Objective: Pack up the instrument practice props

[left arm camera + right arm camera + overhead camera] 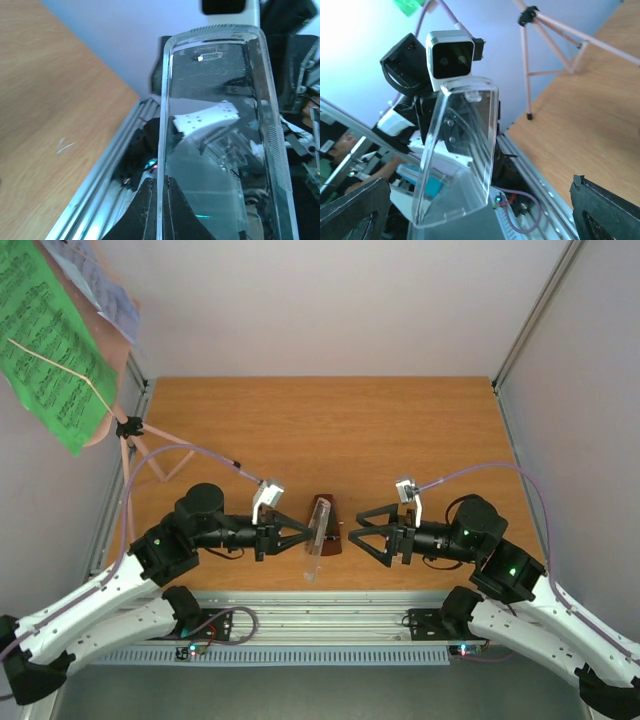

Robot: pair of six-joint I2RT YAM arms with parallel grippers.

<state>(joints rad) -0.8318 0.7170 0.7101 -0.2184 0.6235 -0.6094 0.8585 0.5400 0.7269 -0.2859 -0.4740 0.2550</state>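
The small reddish-brown pyramid metronome [328, 523] stands near the table's front edge between my grippers. My left gripper [302, 532] is shut on the edge of its clear cover [313, 552], which is off the metronome and tilted just left of it. The cover fills much of the right half of the left wrist view [220, 140], pinched between my fingers [146, 212]. My right gripper [357, 528] is open and empty just right of the metronome, and the cover [462, 150] shows ahead of it. The pink tripod music stand [140, 445] stands at the far left, holding green [50, 345] and white [98, 285] music sheets.
White walls enclose the wooden table [330, 430] on the left, back and right. A metal rail [330, 605] runs along the near edge. The stand's legs [555, 30] show in the right wrist view.
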